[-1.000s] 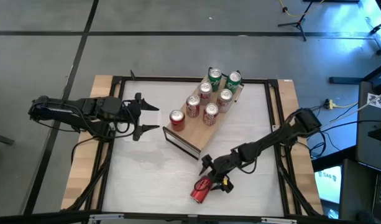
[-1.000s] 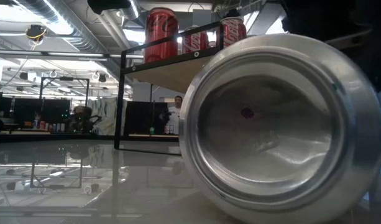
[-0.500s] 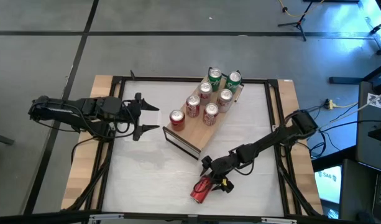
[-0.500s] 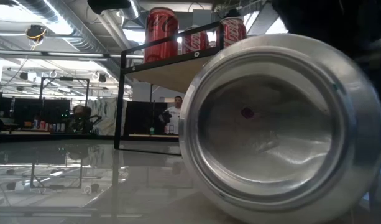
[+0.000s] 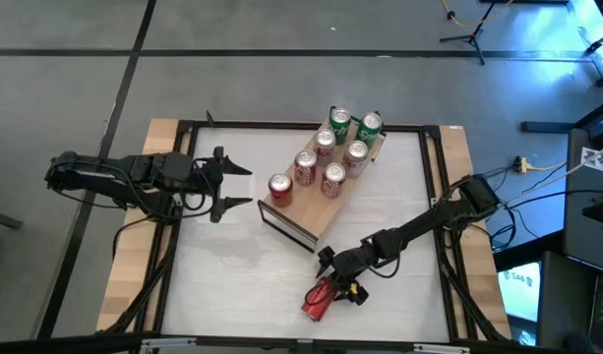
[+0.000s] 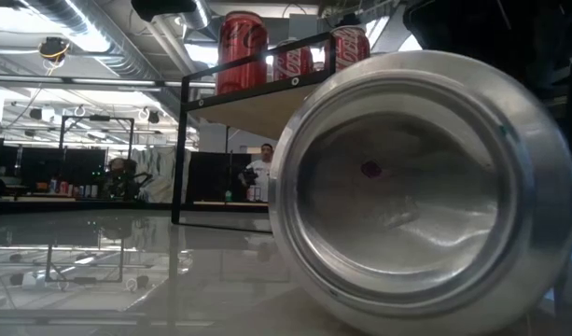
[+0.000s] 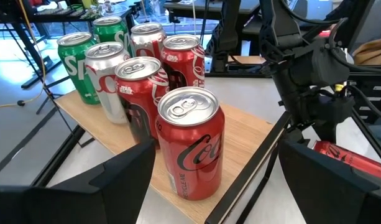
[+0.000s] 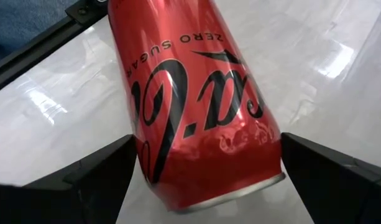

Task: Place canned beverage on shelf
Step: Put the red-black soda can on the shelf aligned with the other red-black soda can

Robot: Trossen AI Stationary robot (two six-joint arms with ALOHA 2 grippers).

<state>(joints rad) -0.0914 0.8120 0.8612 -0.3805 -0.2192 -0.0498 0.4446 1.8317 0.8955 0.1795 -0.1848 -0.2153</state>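
The can (image 8: 196, 106) lies on its side between the right gripper's (image 5: 332, 287) spread fingers; being round, it may roll away as they close.

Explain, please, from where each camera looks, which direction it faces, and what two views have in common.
High view: above the table, facing down at a slant; both arms show, left gripper open beside the shelf.
Low view: at table-top height, facing level across; the fallen can fills its right half.
Left wrist view: on the left arm, facing the shelf's cans past its own fingers.
Right wrist view: on the right arm, facing the fallen can between its own fingers.
Shared: high view and right wrist view both show the right gripper open around that can.
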